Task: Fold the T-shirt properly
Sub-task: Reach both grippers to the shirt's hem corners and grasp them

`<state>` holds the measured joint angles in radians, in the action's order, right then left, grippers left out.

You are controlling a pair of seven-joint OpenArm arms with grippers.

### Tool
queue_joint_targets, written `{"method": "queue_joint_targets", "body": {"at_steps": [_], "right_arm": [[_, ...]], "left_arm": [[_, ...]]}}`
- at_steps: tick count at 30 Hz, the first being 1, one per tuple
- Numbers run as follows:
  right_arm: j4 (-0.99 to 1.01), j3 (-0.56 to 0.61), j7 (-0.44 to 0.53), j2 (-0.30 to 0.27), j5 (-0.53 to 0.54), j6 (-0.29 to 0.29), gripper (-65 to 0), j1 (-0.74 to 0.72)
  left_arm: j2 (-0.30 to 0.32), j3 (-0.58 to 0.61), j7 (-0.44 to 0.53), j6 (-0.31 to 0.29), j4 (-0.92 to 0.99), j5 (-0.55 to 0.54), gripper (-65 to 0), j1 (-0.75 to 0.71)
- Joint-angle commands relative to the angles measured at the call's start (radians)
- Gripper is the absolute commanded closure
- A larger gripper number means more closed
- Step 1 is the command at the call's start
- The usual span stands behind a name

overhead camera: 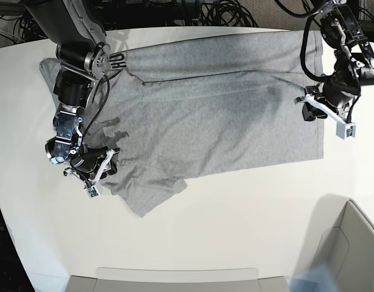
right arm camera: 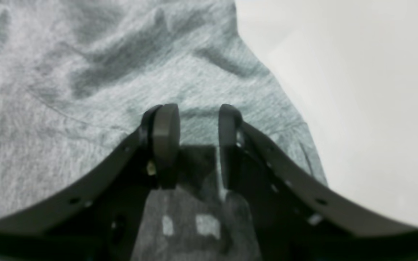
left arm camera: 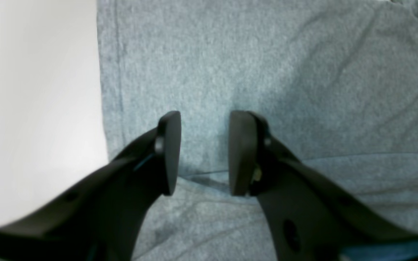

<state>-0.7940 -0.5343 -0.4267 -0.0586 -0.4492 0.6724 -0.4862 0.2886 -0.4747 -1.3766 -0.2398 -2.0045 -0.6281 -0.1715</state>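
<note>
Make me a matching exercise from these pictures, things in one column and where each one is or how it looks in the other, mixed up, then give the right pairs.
Things
1. T-shirt
2. left gripper
3. right gripper
4. table

Descriptions
A. open, over the sleeve end of the shirt
B. white, bare surface
C. grey, spread out flat with a folded strip along its far side
D. open, at the hem end of the shirt

Pairs: 1-C, 2-D, 3-A, 4-B

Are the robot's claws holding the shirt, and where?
No. The left gripper and right gripper are both open above the T-shirt, with nothing pinched between the fingers.
</note>
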Motion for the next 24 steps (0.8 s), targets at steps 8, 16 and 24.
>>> {"method": "queue_joint_targets", "body": {"at_steps": [8, 16, 24], "right_arm": [[-0.238, 0.003, -0.185, -0.017, -0.016, -0.010, -19.4, 0.195], [-0.520, 0.013, -0.189, 0.019, 0.059, -0.010, -19.4, 0.306], [-0.647, 0.116, -0.192, 0.015, 0.129, -0.012, -19.8, 0.189]], "left_arm": [[0.022, -0.011, 0.012, 0.001, -0.016, -0.005, -22.6, 0.007], [0.024, -0.006, 0.013, 0.001, -0.016, -0.003, -22.6, 0.008], [0.024, -0.005, 0.006, 0.001, -0.014, -0.003, -22.6, 0.040]]}}
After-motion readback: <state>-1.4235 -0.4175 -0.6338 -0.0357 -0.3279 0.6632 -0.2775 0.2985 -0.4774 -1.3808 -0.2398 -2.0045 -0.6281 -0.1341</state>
